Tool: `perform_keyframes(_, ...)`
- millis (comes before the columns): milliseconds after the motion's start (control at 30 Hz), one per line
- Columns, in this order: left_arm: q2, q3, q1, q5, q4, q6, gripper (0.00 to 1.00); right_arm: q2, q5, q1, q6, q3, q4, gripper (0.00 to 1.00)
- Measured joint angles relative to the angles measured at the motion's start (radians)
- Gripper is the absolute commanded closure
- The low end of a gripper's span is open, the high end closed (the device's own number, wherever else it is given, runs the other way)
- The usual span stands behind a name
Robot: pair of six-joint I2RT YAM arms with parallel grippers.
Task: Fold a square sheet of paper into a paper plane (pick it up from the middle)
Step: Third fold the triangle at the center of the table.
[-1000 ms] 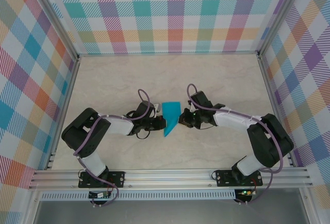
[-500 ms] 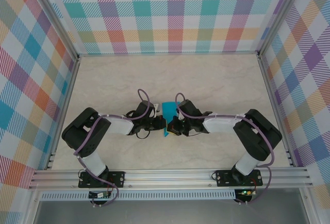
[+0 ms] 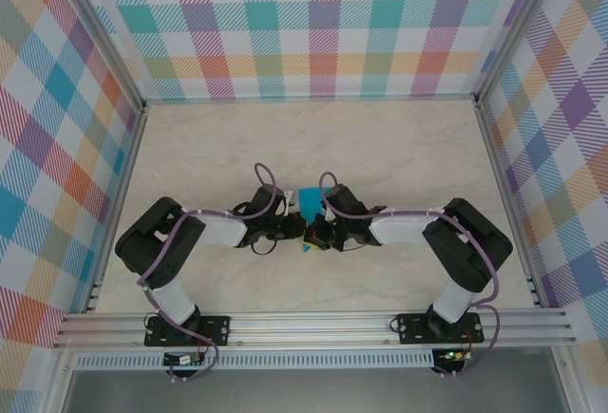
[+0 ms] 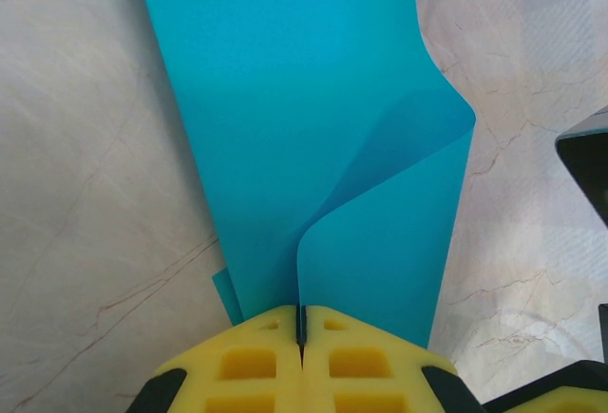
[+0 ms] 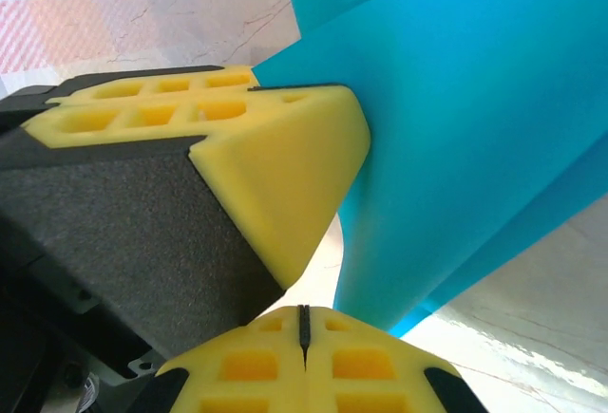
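Teal-blue square sheet of paper (image 4: pixel 313 147), folded narrow, lies mid-way on the pale marbled surface (image 3: pixel 285 138), pinched in the left gripper (image 4: pixel 301 323) fingers. The right gripper (image 5: pixel 304 323) has swung in beside it, fingers closed; whether they grip paper is unclear. Probably creasing.

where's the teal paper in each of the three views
top external: the paper is a small teal patch near the middle of the table.
left wrist: paper spans the centre, from the top edge down to the left gripper.
right wrist: paper covers the upper right.
shared landmark: the pale marbled table under it.
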Motion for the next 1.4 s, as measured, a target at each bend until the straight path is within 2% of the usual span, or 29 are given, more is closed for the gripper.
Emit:
perform_keyframes(967, 0.013, 0.021, 0.006, 0.028, -0.022, 0.023, 1.00, 0.061, -0.003, 0.003, 0.010, -0.026, 0.064, 0.95)
perform_keyframes(1400, 0.014, 0.022, 0.006, 0.028, -0.023, 0.023, 1.00, 0.007, 0.004, 0.011, 0.013, -0.054, 0.094, 0.96)
